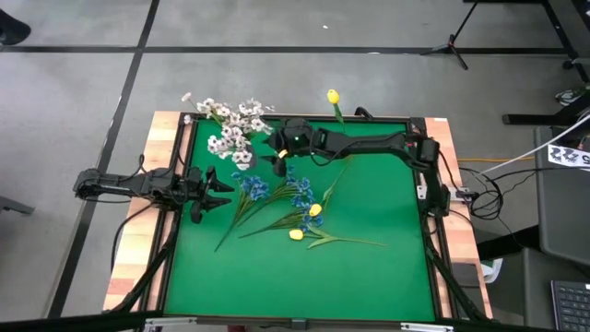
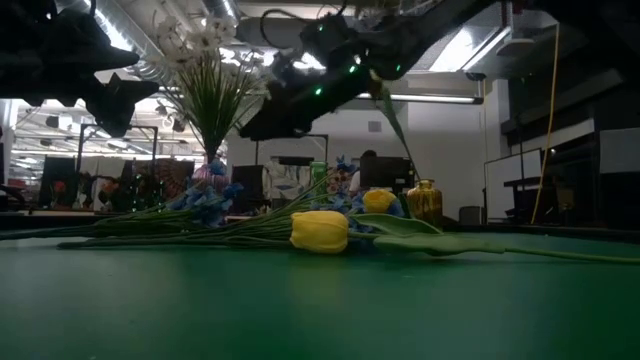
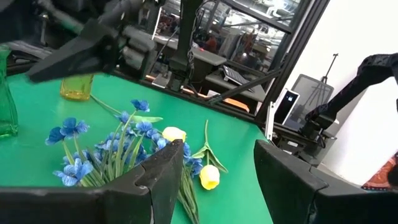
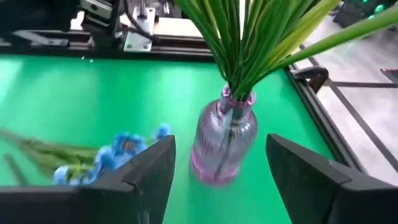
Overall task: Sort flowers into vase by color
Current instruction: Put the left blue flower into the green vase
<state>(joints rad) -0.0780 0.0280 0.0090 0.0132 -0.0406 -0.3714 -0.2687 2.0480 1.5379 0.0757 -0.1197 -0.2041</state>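
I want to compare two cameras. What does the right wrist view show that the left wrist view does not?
Only the right wrist view shows the pink vase holding green stems, framed by the open right claw. Only the left wrist view shows the yellow flowers, a yellow vase and the open left claw. Both show the blue flowers lying on the green mat.

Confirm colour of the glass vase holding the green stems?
Pale pink-purple, a clear ribbed glass vase; the right wrist view shows it best.
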